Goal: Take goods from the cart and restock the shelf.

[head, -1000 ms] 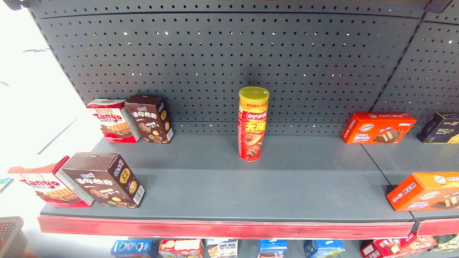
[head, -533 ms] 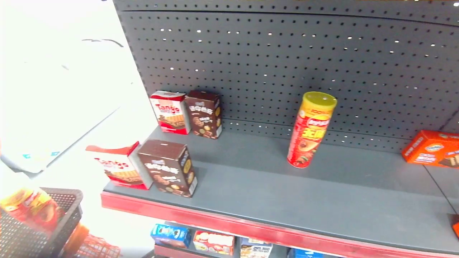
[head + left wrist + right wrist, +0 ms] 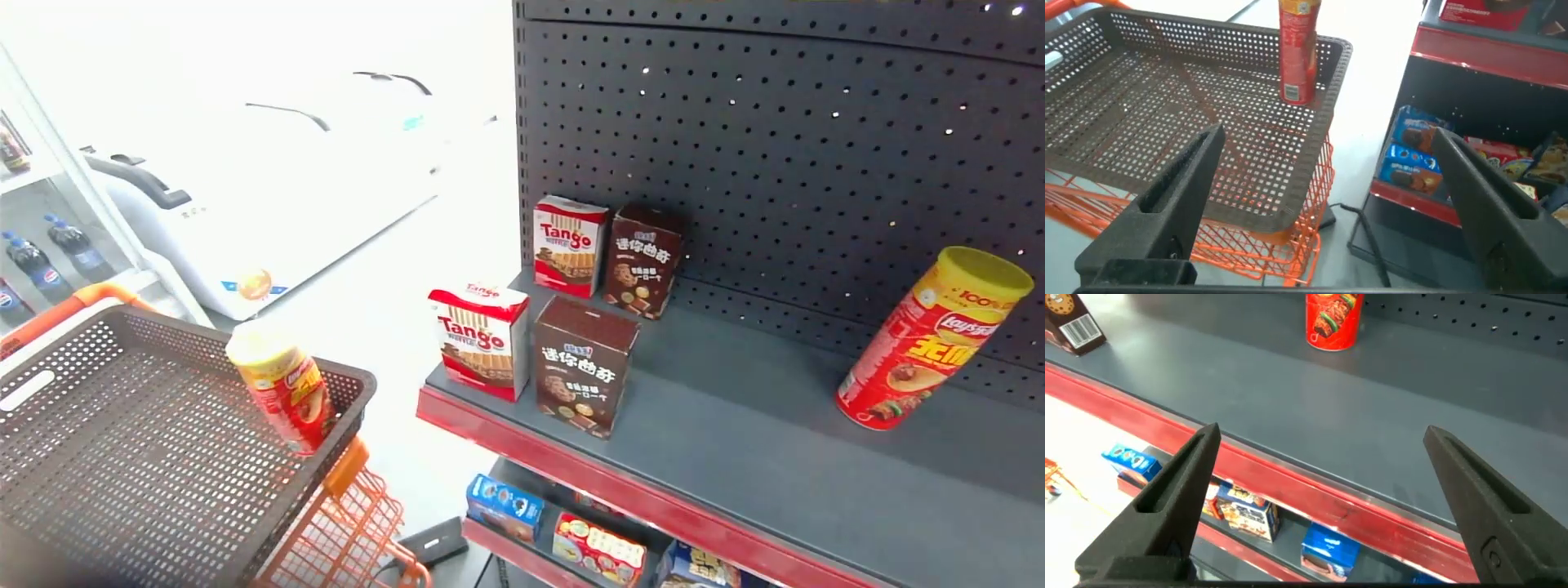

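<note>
A red chip can with a yellow lid (image 3: 282, 384) stands upright in the far corner of the dark mesh cart basket (image 3: 98, 457); the left wrist view shows the same can (image 3: 1297, 49) beyond my open left gripper (image 3: 1327, 208), which hangs over the basket's rim (image 3: 1315, 155) with nothing between its fingers. A second chip can (image 3: 931, 339) stands on the grey shelf (image 3: 735, 441) near the pegboard. My right gripper (image 3: 1323, 498) is open above the shelf's red front edge (image 3: 1290, 469), short of that can (image 3: 1333, 320).
Red-and-white wafer boxes (image 3: 480, 341) and brown cookie boxes (image 3: 584, 363) stand at the shelf's left end, two rows deep. Snack packs (image 3: 506, 506) fill the lower shelf. A white chest freezer (image 3: 269, 204) sits behind the orange cart frame (image 3: 343, 523).
The head camera has swung left: the shelf slid toward the right of the view, and the cart basket with its chip can came into sight. The goods themselves have not moved.
</note>
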